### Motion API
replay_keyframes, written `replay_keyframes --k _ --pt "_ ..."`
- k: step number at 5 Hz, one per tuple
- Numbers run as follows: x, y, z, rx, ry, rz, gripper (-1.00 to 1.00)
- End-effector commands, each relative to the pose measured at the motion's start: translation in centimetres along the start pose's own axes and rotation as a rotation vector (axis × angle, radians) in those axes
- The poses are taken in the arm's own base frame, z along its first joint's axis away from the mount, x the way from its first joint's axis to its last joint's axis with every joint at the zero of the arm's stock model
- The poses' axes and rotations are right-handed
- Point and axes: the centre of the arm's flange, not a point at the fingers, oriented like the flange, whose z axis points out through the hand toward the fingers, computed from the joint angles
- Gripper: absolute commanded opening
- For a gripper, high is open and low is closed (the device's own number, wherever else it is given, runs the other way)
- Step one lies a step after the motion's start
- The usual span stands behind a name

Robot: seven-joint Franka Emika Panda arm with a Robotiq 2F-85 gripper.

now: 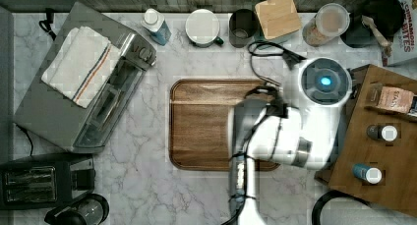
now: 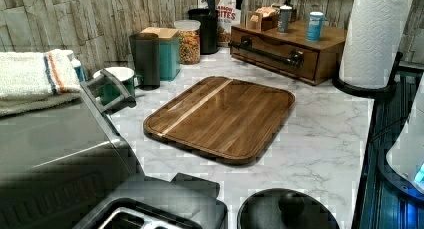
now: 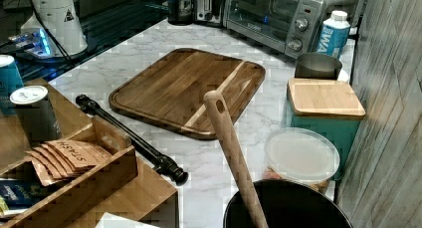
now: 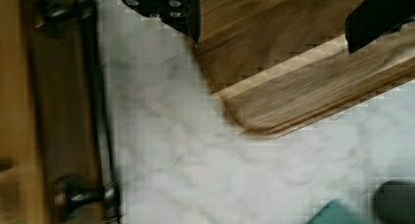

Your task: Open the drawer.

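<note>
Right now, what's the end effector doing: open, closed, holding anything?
End effector: open, holding nothing, over the cutting board, apart from the drawer handle.

A white marble-look counter [image 1: 147, 185] meets a wall [image 2: 75, 19] of what seems pale stacked stone; light is even and soft.
</note>
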Motion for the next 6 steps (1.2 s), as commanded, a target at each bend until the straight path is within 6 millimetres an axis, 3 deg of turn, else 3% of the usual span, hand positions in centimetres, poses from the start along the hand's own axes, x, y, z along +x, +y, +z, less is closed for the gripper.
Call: replay_keyframes --k 1,4,6 --pt "2.4 8.4 4.0 -0.040 0.044 -0.033 1.00" --pt "2.5 6.6 6.1 -0.151 0.034 -0.075 1.00" --pt "2.9 7.9 8.4 -0.187 0.076 -0.144 1.00"
